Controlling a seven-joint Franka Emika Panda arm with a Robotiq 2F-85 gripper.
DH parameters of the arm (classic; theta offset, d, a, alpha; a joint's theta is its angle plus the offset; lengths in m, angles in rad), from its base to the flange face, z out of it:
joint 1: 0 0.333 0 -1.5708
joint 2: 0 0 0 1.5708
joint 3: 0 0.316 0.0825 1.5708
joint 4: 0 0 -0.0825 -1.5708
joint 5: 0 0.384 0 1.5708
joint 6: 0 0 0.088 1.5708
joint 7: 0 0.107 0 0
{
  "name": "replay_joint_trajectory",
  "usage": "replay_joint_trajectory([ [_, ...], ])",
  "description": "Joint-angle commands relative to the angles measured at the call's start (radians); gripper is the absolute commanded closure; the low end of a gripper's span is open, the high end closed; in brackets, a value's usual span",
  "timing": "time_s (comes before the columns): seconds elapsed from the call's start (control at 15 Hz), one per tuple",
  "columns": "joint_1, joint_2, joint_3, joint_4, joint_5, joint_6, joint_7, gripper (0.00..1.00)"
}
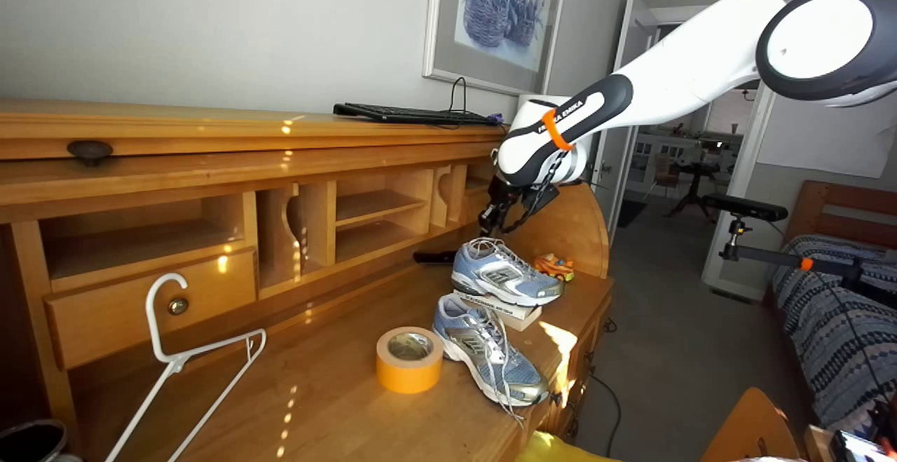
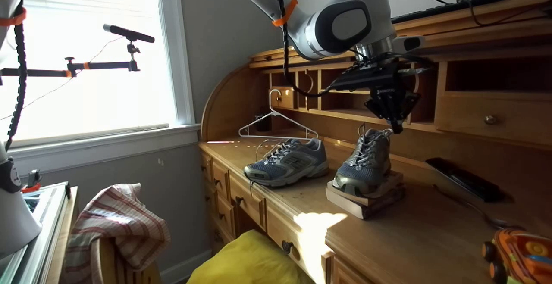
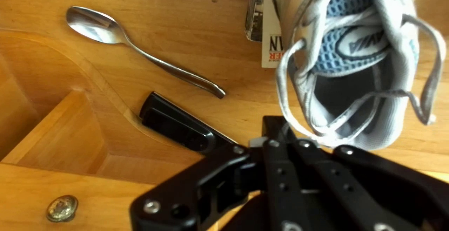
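Wrist view: a spoon (image 3: 101,29), my closed claw (image 3: 287,136), a raised shoe (image 3: 363,43).
At left the spoon lies near a black oblong object (image 3: 177,127) on the wooden desk (image 3: 175,10). Next come stacked books (image 3: 270,50), then my claw, jaws fully together just beside the shoe; I can't be sure whether they pinch the loose pale lace (image 3: 282,87) looping there. At right, the blue-and-grey shoe sits on those books, toe pointing away from me.

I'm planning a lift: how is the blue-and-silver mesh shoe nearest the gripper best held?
Probably the padded grey heel collar, from above: the shoe sits sole-down, open above, so the gripper, once opened, could straddle that edge. Avoid the white lace looping there.
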Motion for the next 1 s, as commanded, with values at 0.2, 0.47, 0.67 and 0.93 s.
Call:
replay_joint_trajectory([
  [0.2, -0.019, -0.034, 0.055, -0.026, 0.027, -0.041, -0.028, 1.0],
  [0.47, -0.018, -0.034, 0.046, -0.023, 0.025, -0.039, -0.013, 1.0],
  [0.67, -0.027, -0.039, 0.041, -0.023, 0.028, -0.027, -0.007, 1.0],
  [0.93, -0.03, -0.023, 0.032, -0.01, 0.023, -0.041, -0.004, 1.0],
])
